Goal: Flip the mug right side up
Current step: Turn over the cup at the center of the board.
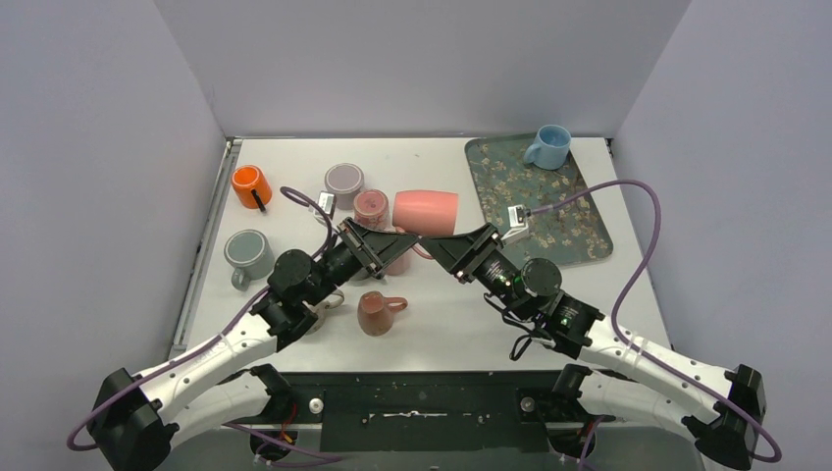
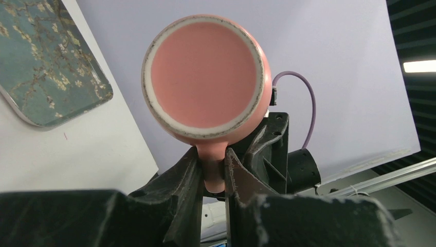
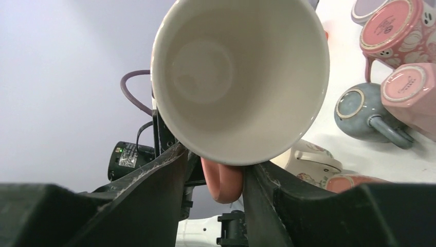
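Pink mug [image 1: 426, 211] half turned, lying sideways in the air between 2 grippers.
Left gripper [image 2: 212, 172] pinches the handle [image 2: 211, 159]; right gripper [image 3: 218, 177] straddles it, contact unclear. Standing it upright remains.

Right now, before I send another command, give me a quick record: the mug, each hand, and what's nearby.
mug: salmon-pink ceramic mug, lifted off the table, lying sideways
mouth: toward the right arm; base toward the left arm
left hand: shut on the mug's handle
right hand: open, fingers either side of the same handle, with a gap on one side
nearby: brown-red ceramic mug on the white table
task: mug not yet upright
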{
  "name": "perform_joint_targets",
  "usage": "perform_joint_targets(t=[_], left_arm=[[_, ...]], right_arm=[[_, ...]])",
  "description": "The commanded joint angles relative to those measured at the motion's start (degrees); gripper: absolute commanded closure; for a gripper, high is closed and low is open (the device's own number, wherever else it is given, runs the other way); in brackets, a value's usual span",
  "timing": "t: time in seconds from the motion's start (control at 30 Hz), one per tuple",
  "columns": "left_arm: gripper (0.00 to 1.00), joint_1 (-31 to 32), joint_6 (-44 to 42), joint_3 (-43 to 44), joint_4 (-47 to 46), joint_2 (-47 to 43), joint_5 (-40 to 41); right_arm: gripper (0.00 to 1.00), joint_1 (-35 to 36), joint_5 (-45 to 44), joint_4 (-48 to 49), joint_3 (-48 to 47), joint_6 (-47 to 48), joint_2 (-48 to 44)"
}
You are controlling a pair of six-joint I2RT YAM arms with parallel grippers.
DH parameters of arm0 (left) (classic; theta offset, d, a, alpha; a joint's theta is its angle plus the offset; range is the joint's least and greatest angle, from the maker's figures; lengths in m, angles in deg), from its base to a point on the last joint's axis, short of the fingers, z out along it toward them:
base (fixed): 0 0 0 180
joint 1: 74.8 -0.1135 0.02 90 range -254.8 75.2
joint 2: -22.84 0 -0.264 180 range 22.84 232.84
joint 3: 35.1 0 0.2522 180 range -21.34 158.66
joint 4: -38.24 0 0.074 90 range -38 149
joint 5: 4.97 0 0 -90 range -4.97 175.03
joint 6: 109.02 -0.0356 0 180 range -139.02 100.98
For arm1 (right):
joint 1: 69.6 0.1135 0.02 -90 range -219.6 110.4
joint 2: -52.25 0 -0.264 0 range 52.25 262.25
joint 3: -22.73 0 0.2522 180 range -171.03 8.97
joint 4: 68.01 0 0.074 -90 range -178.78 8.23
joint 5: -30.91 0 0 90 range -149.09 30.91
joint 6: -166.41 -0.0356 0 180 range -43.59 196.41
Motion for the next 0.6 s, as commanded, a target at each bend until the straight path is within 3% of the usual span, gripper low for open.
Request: perform_joint_targets(t=[0.0, 0.1, 0.23, 0.27, 0.43, 0.57], left_arm=[[1.0, 0.5, 1.7, 0.9, -11.2, -2.8, -1.6], [1.0, 0.7, 2.4, 0.1, -12.3, -2.5, -1.5], [1.0, 0.7, 2.8, -0.2, -12.5, -2.0, -1.9], [1.0, 0.7, 2.8, -0.3, -12.3, -2.0, -2.0], [0.99, 0.6, 0.9, -0.1, -5.4, -3.5, -0.6], [0.74, 0.7, 0.5, -1.5, -1.8, -5.1, 2.7]], right_arm=[[0.58, 0.0, -0.6, 6.9, -2.5, -1.4, 1.1], [0.64, 0.0, -0.5, 7.4, -2.4, -1.7, 1.8], [0.97, -0.1, -1.6, 8.1, -2.1, -1.4, 1.8], [1.0, -0.1, -2.1, 8.3, -1.9, -1.2, 1.6], [1.0, -0.2, -5.2, 6.9, -1.8, 0.5, 0.8], [1.0, -0.6, -6.3, 6.3, -2.0, 1.4, 0.9]])
